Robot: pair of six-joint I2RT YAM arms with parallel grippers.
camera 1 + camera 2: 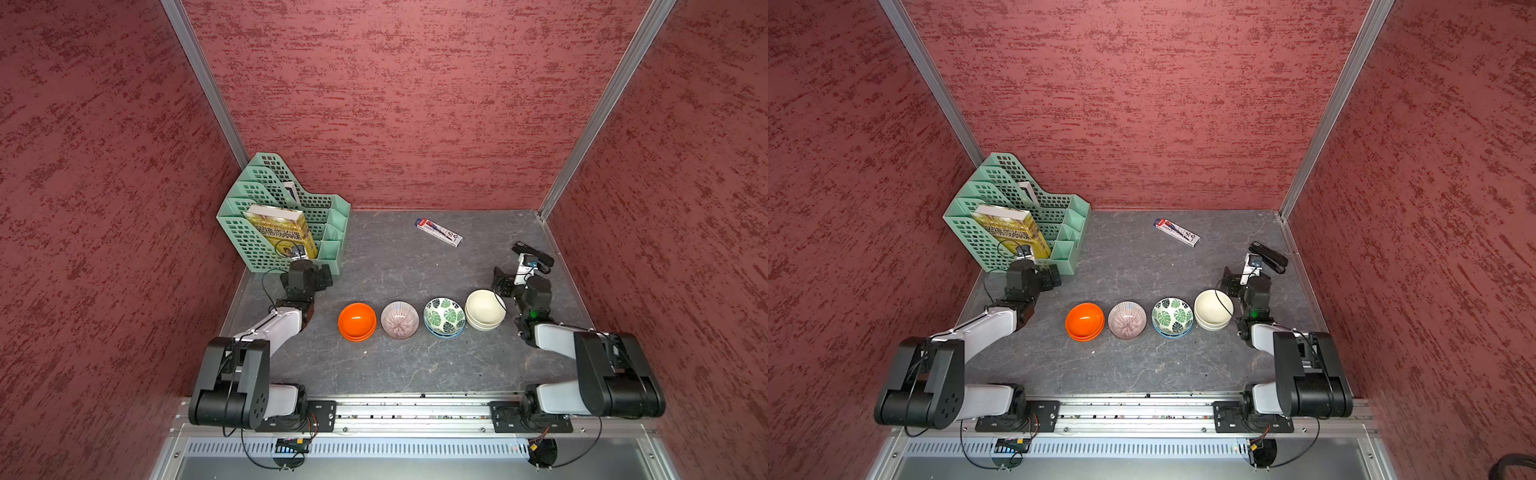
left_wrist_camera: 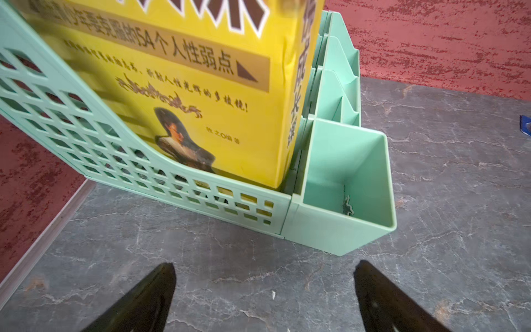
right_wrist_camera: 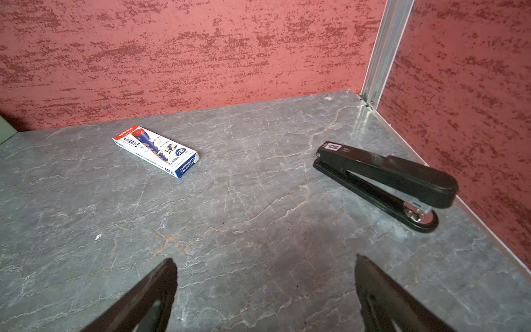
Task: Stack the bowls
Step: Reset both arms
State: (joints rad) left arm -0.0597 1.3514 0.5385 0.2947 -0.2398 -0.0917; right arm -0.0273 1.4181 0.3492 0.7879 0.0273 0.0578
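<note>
Four little stacks stand close together in a row across the middle of the grey marbled worktop (image 1: 374, 365). The glossy orange bowls (image 1: 357, 321) are nearest the left arm, followed by the pale purple striped bowls (image 1: 400, 319), the white bowls with green leaves and a blue rim (image 1: 444, 316), and the plain cream bowls (image 1: 484, 309) beside the right arm. The orange, leafy and cream ones each show a second rim underneath, one bowl nested in its twin; with the purple ones I cannot tell. The left pincer (image 2: 264, 267) is released, its jaws spread wide with nothing between them, and it sits low by the foot of a mint-green plastic file rack (image 1: 249, 232) whose front slot holds a yellow paperback book (image 1: 282, 232). The right pincer (image 3: 265, 263) is likewise spread and empty. It faces the far corner, where a black stapler (image 3: 385, 184) lies near the side wall and a blue-and-white pencil box (image 1: 438, 232) lies flat towards the back wall.
</note>
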